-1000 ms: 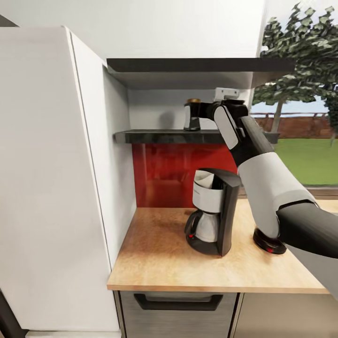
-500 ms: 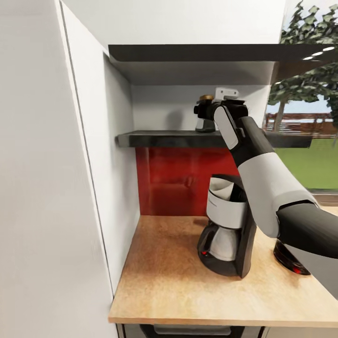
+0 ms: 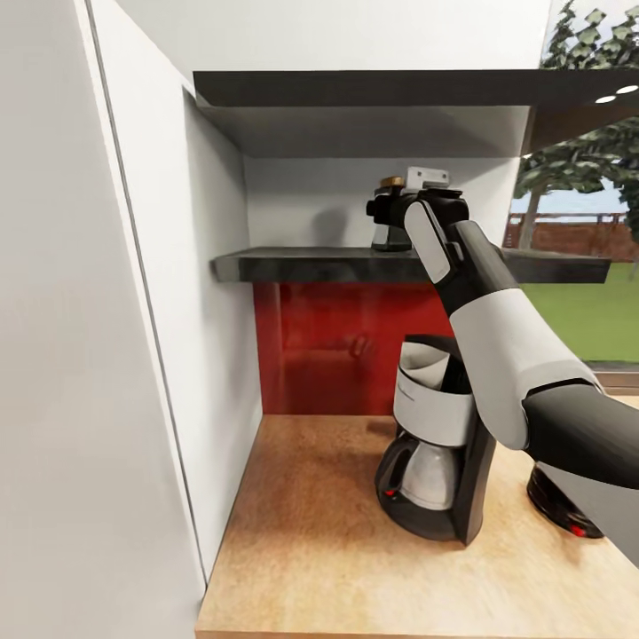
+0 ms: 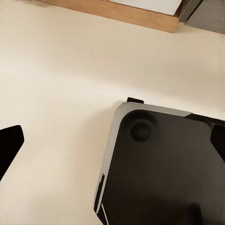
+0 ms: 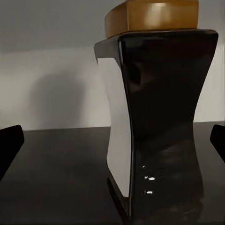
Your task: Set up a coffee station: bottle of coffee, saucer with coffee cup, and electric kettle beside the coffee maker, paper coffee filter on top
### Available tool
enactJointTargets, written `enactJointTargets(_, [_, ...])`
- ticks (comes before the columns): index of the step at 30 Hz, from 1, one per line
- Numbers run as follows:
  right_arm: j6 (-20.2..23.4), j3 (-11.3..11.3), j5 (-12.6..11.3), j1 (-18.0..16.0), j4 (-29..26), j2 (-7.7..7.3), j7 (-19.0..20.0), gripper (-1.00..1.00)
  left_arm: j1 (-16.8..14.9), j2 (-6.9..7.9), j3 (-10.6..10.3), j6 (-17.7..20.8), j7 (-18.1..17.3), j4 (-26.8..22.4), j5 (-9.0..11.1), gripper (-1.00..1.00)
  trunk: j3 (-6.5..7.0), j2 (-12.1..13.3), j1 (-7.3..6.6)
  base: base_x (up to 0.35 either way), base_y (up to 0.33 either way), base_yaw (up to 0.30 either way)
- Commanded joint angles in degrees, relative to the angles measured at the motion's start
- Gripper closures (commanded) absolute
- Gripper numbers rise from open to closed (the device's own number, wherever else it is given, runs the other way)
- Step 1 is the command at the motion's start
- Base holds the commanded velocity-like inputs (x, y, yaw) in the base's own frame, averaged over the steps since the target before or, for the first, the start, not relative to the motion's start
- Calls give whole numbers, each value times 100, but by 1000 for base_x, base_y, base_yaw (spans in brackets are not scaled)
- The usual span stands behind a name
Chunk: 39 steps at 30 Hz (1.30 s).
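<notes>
The bottle of coffee [image 3: 388, 185], dark with a gold lid, stands on the glossy black kitchen shelf [image 3: 302, 264]. My right gripper [image 3: 383, 211] is open at the bottle and hides most of it. In the right wrist view the bottle [image 5: 159, 117] fills the space between the fingertips [image 5: 9, 145], which do not touch it. Below, the coffee maker [image 3: 439, 461] stands on the kitchen countertop [image 3: 311, 532] with a white paper coffee filter [image 3: 422, 364] in its top. The electric kettle [image 3: 559, 508] sits just right of it, largely hidden by my right arm. My left gripper [image 4: 112, 140] hangs open over the floor.
A tall white cabinet side [image 3: 89, 355] walls off the left. A dark grey shelf [image 3: 355, 89] overhangs the bottle. A red backsplash [image 3: 328, 346] lies behind the counter and a window [image 3: 577, 266] at the right. The robot's dark base [image 4: 159, 168] lies under the left gripper.
The camera has moved closer and the view has shifted. My right gripper has advanced to the bottle, which now sits between its fingers instead of beside them.
</notes>
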Motion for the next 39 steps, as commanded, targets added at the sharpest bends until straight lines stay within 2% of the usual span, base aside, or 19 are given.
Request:
enactJointTargets(1, [11, 16, -60, -2, -5, -3, -55, -100, 4, -1, 18, -6, 7, -10, -2, -100, -1, -2, 3, 102, -29, 0])
enactJointTargets(18, [11, 17, -60, -1, -3, -3, -55, -100, 3, -1, 17, -6, 7, -10, -2, -100, -1, -2, 3, 65, -72, 0])
enactJointTargets(39, [6, 15, -59, -1, 11, -3, -47, -100, 3, -10, 17, -6, -2, -10, -2, -100, -1, -2, 3, 102, -3, 0])
